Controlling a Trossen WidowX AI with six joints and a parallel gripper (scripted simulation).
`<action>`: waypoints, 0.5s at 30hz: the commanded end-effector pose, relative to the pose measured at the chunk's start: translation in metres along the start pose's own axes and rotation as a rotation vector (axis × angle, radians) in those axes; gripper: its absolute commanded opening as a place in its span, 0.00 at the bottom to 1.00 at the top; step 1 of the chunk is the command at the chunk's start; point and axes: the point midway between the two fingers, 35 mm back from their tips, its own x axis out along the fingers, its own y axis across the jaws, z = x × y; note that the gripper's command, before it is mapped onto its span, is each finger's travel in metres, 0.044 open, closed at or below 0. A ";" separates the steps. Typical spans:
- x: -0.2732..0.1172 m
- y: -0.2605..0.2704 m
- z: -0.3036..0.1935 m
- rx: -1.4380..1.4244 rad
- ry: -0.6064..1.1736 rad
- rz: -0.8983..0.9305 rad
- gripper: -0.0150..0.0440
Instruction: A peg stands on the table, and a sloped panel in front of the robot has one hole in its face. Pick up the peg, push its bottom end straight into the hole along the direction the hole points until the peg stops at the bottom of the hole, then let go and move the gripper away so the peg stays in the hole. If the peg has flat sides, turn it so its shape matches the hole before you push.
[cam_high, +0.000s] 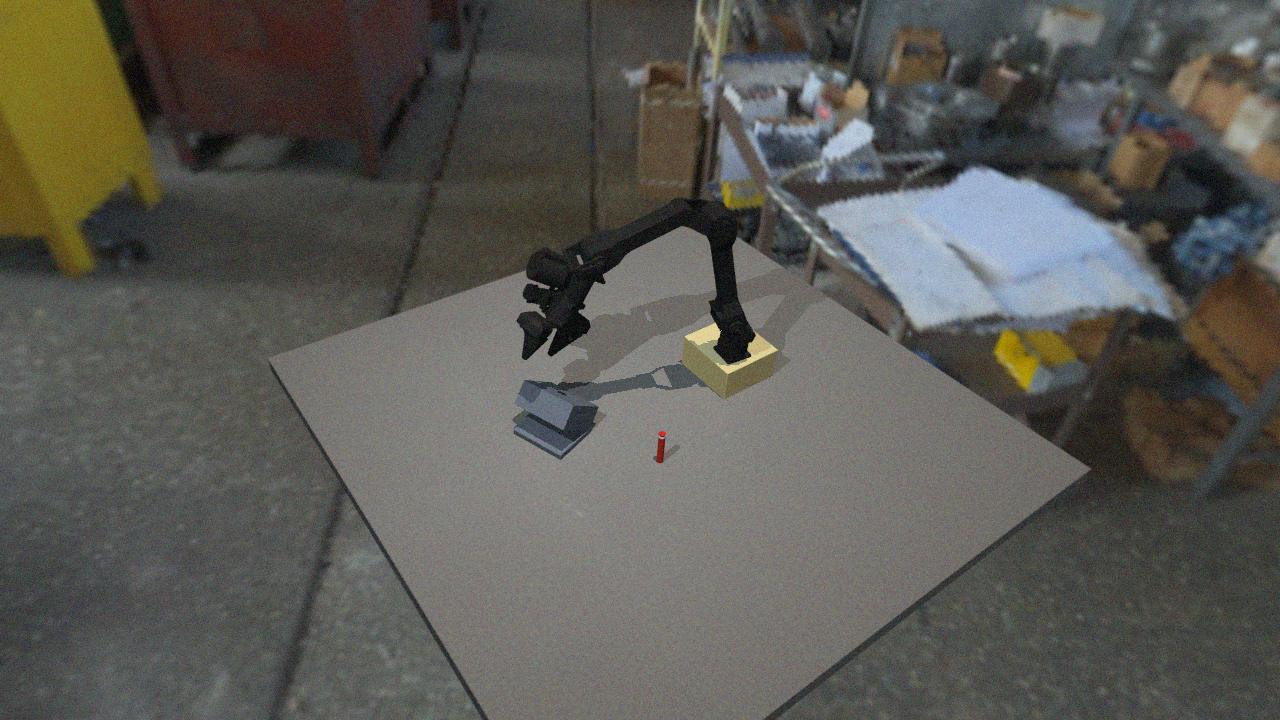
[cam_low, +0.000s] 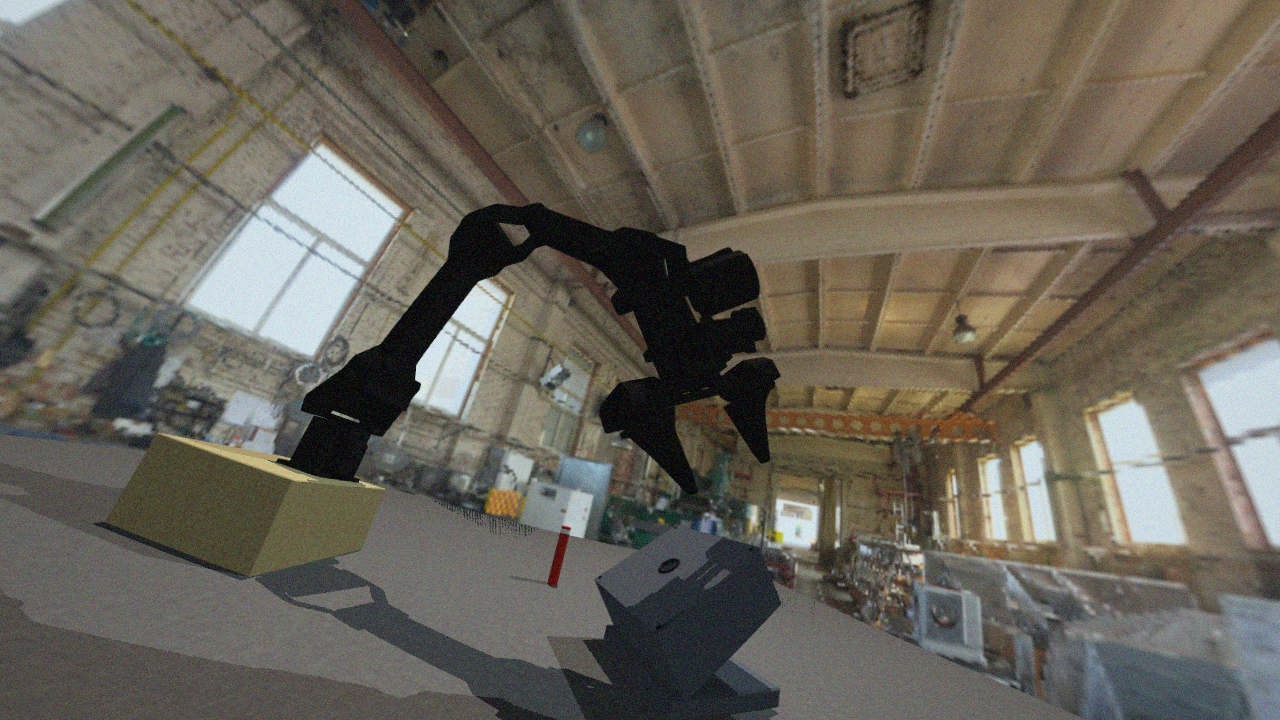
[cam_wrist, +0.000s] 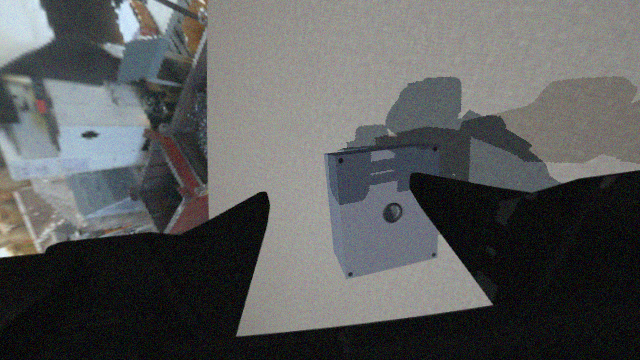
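A thin red peg (cam_high: 660, 448) (cam_low: 558, 559) with a pale band near its top stands upright on the table, apart from the panel; it does not show in the wrist view. The grey-blue sloped panel (cam_high: 546, 407) (cam_low: 640, 586) (cam_wrist: 385, 240) is a tilted block on a flat base. Its one round hole (cam_low: 668, 565) (cam_wrist: 392, 212) is empty. My gripper (cam_high: 538, 354) (cam_low: 731, 476) (cam_wrist: 339, 189) is open and empty, fingers pointing down, in the air above the panel. In the wrist view the right fingertip overlaps the panel's right edge.
The arm's yellow base block (cam_high: 729, 376) (cam_low: 201, 510) stands on the table (cam_high: 760, 555) behind the peg and the panel. The arm reaches over from it, and its shadow falls on the table and partly on the panel. A table edge shows left in the wrist view.
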 end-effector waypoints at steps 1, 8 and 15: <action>0.005 0.000 -0.024 -0.060 0.036 -0.033 1.00; 0.009 0.002 -0.062 -0.167 0.098 -0.072 1.00; 0.011 0.001 -0.100 -0.281 0.158 -0.109 1.00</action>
